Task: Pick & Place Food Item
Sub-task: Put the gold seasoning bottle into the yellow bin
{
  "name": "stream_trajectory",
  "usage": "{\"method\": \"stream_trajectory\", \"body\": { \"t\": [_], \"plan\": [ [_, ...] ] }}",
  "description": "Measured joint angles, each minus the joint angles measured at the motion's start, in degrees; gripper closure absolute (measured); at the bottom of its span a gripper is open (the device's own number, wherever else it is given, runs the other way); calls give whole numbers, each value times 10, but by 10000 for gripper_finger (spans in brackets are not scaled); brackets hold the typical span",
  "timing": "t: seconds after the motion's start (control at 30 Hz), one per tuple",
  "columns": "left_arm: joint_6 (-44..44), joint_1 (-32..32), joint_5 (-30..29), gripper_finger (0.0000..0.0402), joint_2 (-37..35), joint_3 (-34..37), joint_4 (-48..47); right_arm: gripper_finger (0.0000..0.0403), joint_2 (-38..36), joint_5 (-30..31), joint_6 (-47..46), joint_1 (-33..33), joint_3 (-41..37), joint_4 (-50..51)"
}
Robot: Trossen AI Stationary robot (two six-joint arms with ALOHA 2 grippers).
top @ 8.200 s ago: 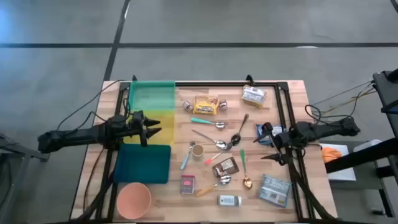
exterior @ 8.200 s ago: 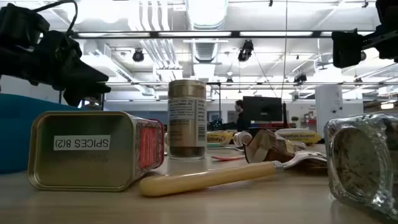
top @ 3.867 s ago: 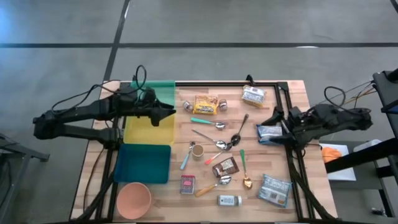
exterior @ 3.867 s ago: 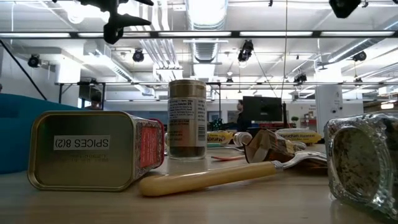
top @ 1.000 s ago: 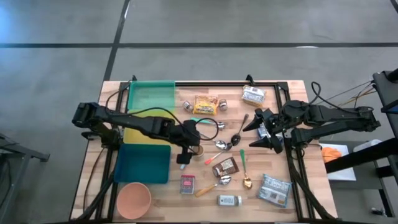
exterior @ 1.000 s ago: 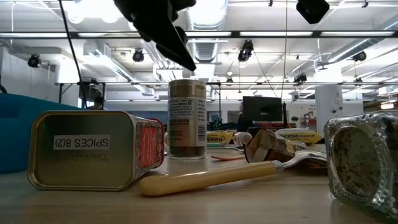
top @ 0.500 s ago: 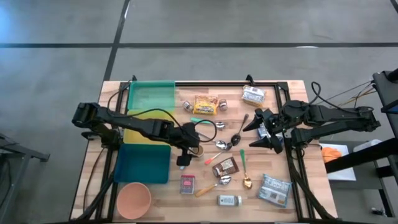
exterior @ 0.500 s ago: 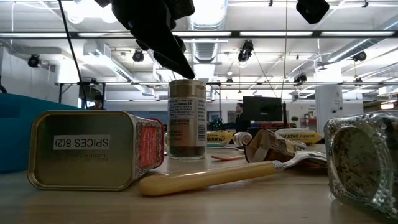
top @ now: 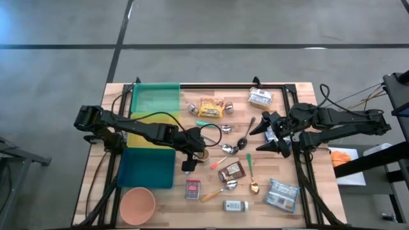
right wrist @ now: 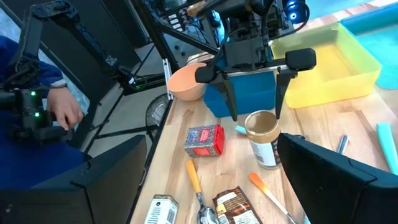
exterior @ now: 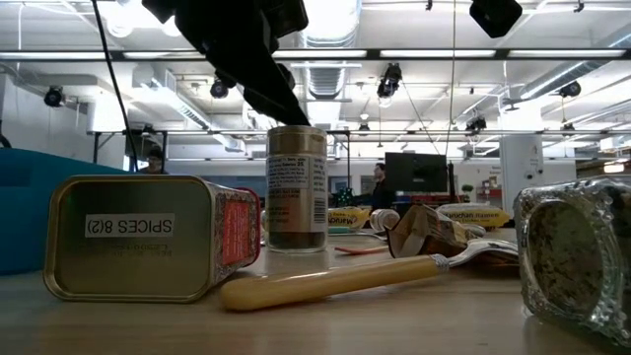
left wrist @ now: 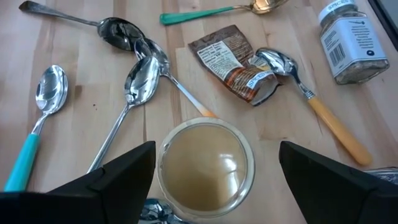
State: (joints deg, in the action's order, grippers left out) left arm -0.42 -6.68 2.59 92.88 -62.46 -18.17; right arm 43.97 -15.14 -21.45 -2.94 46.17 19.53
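A small jar with a tan lid (left wrist: 205, 165) stands upright on the wooden table (top: 300, 102), near its middle. My left gripper (left wrist: 216, 155) hangs open just over it, tilted downward, one finger (right wrist: 227, 99) on each side of the lid, apart from it. In the low view the jar (exterior: 297, 187) stands below the dark gripper (exterior: 246, 59). My right gripper (top: 254, 140) waits open in the air over the table's right part, with nothing between its fingers.
Several spoons (left wrist: 140, 78) and a brown packet (left wrist: 233, 65) lie around the jar. A red tin (right wrist: 204, 140) lies nearer the front. Green (top: 155, 99), yellow (right wrist: 329, 68) and blue (top: 150, 169) trays and an orange bowl (top: 137, 204) fill the left side. More packets (top: 282, 193) lie at the right.
My left gripper has moved across to over the jar's lid, opening wider. The jar has kept its place.
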Motion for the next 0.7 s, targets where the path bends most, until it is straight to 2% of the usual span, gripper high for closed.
{"method": "stream_trajectory", "body": {
  "t": [0.3,0.7],
  "plan": [
    [3,0,0,53,2,0,2,44,0,-1,-4,0,0,0],
    [-41,0,-5,53,57,-1,8,44,0,-5,-7,-1,0,0]
  ]
}}
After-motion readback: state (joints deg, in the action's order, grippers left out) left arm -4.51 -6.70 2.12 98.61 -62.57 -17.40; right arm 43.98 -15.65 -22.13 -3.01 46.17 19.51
